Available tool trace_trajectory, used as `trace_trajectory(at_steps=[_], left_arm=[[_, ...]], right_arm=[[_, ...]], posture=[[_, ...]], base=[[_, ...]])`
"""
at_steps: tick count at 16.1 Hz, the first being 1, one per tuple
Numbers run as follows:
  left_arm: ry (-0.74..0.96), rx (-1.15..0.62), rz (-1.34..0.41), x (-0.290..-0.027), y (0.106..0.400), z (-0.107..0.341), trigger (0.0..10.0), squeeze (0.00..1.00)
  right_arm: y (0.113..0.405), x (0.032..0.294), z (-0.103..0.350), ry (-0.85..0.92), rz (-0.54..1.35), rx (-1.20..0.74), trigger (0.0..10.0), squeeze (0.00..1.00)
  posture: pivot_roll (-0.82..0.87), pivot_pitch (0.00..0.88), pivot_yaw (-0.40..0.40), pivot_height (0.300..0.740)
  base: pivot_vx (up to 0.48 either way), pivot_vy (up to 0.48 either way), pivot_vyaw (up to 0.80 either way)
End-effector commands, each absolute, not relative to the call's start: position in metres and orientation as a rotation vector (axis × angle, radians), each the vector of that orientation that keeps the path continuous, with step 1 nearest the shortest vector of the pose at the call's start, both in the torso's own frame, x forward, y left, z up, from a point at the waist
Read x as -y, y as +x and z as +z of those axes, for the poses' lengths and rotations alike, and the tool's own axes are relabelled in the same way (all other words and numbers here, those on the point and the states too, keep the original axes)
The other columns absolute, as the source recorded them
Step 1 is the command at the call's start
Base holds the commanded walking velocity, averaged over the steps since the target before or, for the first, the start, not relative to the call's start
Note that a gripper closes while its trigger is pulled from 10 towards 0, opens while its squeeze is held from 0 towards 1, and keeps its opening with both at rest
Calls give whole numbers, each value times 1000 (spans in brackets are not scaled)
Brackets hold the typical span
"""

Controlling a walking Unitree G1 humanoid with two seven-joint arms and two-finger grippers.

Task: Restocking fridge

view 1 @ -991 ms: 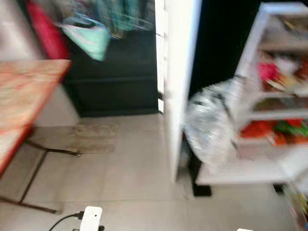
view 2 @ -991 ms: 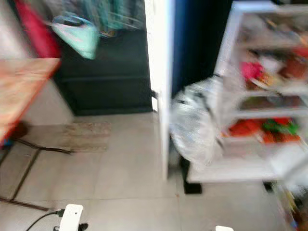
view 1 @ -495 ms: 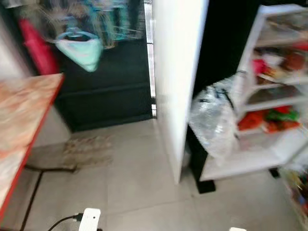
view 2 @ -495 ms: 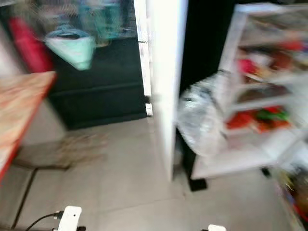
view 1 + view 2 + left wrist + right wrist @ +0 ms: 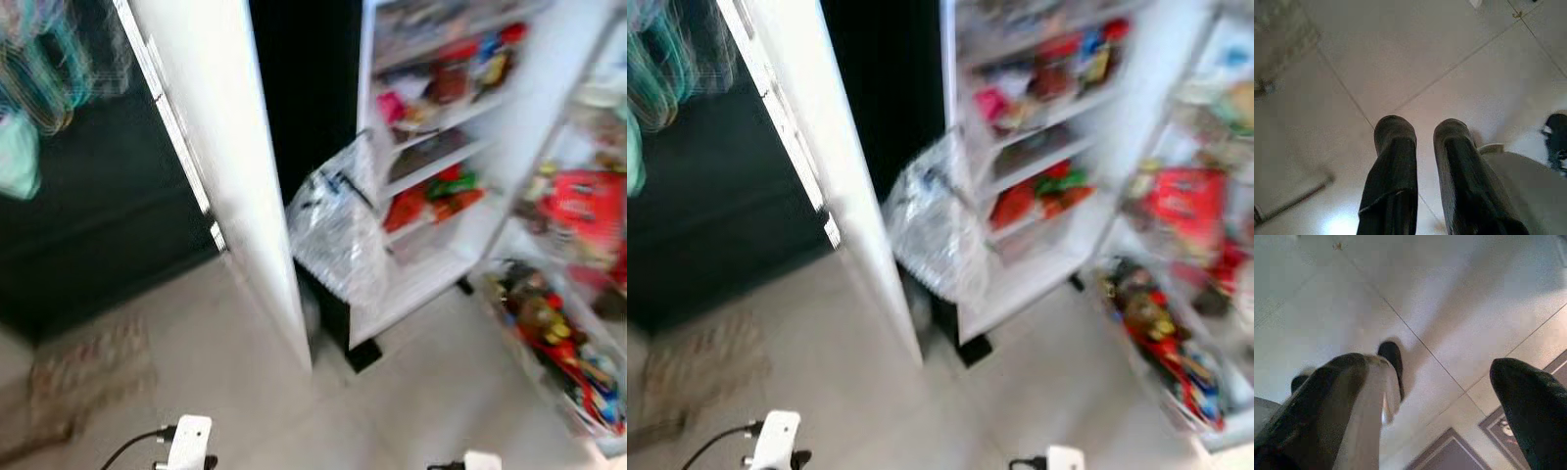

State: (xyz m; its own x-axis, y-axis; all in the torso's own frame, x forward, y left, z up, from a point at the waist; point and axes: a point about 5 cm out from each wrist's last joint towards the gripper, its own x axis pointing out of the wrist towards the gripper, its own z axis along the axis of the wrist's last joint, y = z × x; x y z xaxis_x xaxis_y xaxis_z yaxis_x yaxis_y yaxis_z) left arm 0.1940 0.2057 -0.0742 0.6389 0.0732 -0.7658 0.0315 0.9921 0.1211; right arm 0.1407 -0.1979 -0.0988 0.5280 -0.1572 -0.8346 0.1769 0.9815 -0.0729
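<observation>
Your fridge stands open ahead and to the right, well apart from both claws, which hang low over the floor. Its white shelves are packed with food in red, green and yellow wrappers, but the picture is blurry, so you cannot tell what each one is. The open fridge door on the far right has racks full of colourful packets and jars too. A crinkly, shiny clear plastic bag hangs just beside the fridge's left edge, near the lower shelves. A tall, flat white panel leans left of the bag, with a dark gap between it and the fridge. Farther left you see a dark cabinet and pale green things hanging above it. The floor is smooth, pale tile with thin lines, and a worn mat lies at the left. Your left claw points down at the tiles, its two long black fingers close side by side with only a thin gap, holding nothing. Your right claw also points at the floor, its two fingers spread wide apart and empty; one finger looks shiny with light on it. Near it you can see the edge of a rug with a dark border.
</observation>
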Motion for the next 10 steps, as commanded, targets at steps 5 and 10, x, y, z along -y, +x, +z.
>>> trace_trajectory(at_steps=[5,10], left_arm=[[153,-916,26,-211,183,-79,10000,0],[150,-908,22,-208,186,-78,10000,0]], right_arm=[[118,202,-105,47,-212,-1042,10000,0],[118,208,-104,40,-224,-1034,10000,0]], posture=[[-44,137,83,740],[-46,135,81,740]], base=[[0,0,-784],[0,0,-785]])
